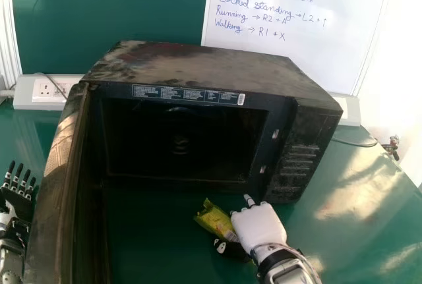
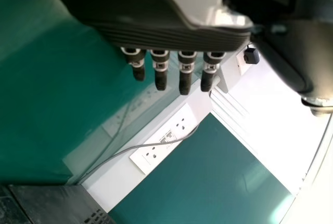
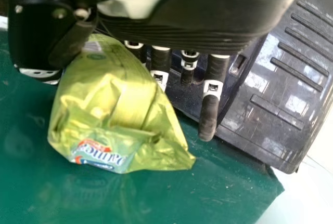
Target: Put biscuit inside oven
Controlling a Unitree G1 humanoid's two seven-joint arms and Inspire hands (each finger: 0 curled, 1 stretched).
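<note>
I've got my right hand resting against the biscuit packet [image 1: 215,220] on the table, right in front of the open oven [image 1: 198,73]. My left hand's [image 1: 14,199] just outside the door [image 1: 58,178], fingers straight and slightly spread.

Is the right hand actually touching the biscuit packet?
Touching. The right wrist view shows the biscuit packet resting against the right hand, between its thumb and fingers, with the thumb against the wrapper.
</note>
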